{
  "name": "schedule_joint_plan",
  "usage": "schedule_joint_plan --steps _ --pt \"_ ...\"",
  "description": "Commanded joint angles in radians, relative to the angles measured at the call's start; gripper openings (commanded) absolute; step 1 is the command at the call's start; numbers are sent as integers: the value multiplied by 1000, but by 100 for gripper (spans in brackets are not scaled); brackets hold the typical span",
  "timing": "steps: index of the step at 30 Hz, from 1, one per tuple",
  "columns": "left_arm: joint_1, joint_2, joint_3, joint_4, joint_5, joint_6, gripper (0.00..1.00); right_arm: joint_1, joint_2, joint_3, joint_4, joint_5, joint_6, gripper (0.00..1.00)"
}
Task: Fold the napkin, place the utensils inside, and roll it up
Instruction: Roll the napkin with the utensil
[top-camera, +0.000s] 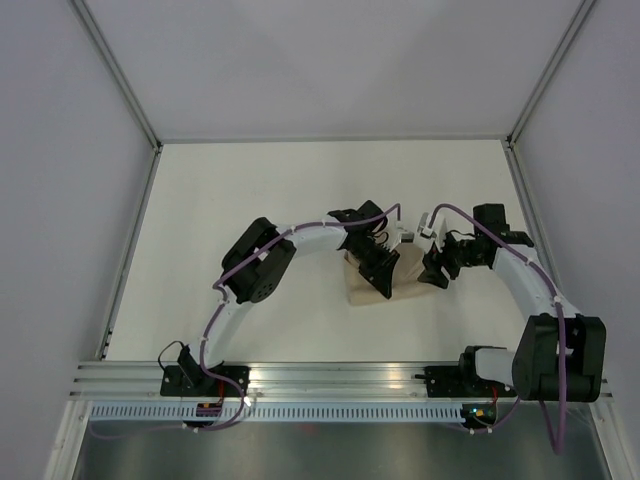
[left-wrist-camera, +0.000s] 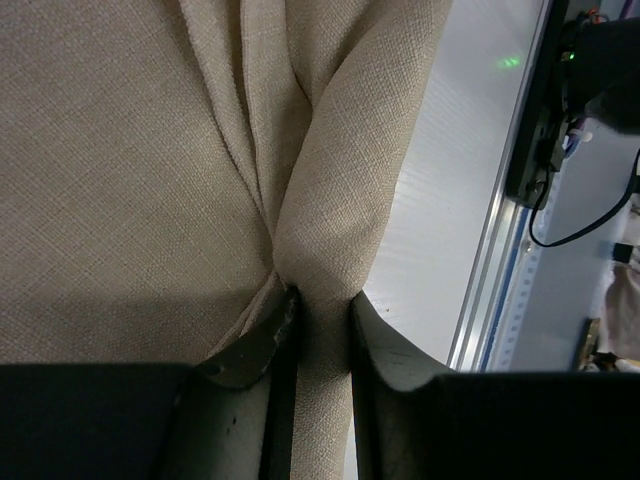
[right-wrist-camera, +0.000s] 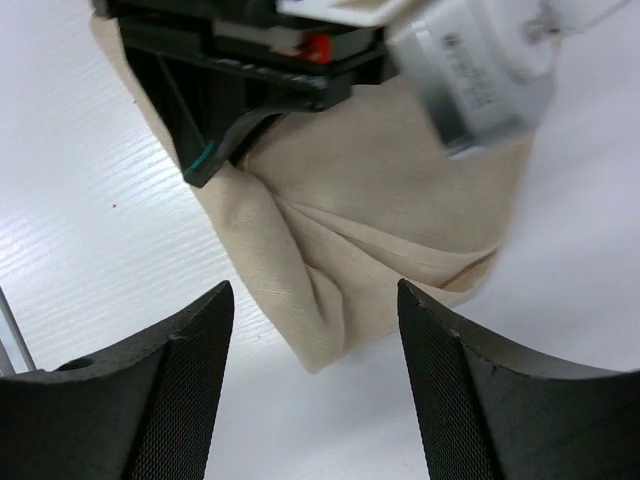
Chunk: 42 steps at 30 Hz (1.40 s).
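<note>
Beige-tan cloth napkin (left-wrist-camera: 120, 180): your left gripper (left-wrist-camera: 322, 330) pinches a bunched fold of it tight, while your right gripper (right-wrist-camera: 315, 300) gapes wide, empty, nearby.

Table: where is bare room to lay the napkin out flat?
Bare: the far table up to the back wall, and the strip between napkin and rail. Crowded: the centre, where the left gripper pinches the napkin and the right gripper hovers open.

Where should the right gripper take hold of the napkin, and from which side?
I'd grip the napkin at its bunched free end, which points toward the open right gripper. Come straight in from that side, jaws astride the thick fold. The left gripper pinches a fold farther up, so that part is taken.
</note>
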Motion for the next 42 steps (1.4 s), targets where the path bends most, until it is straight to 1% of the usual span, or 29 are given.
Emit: schedule_joint_plan --steps 1,6,7,10,19,25,32,37,40,42 --pt "19 112 -9 -148 -70 -62 2 41 -30 -34 -21 16 -121 72" --pt "47 148 22 -192 -68 -83 3 167 -56 -100 54 106 -114 73" --pt "48 155 31 -198 -68 -85 3 210 -61 -107 88 141 -106 73" --pt "53 173 56 -229 -79 -88 3 286 -73 -141 152 180 -78 74" --pt "60 208 128 -315 -111 -83 4 423 -67 -209 308 307 -26 73" --pt "74 221 157 -346 -120 -88 7 474 -38 -227 371 330 12 70" --pt "77 231 180 -370 -128 -94 8 517 -5 -233 414 353 44 62" --pt "80 230 183 -380 -130 -94 8 538 19 -245 432 366 38 61" --pt "85 230 179 -381 -130 -91 10 540 31 -258 447 384 25 60" --pt "87 227 177 -381 -130 -91 11 540 41 -265 450 390 18 58"
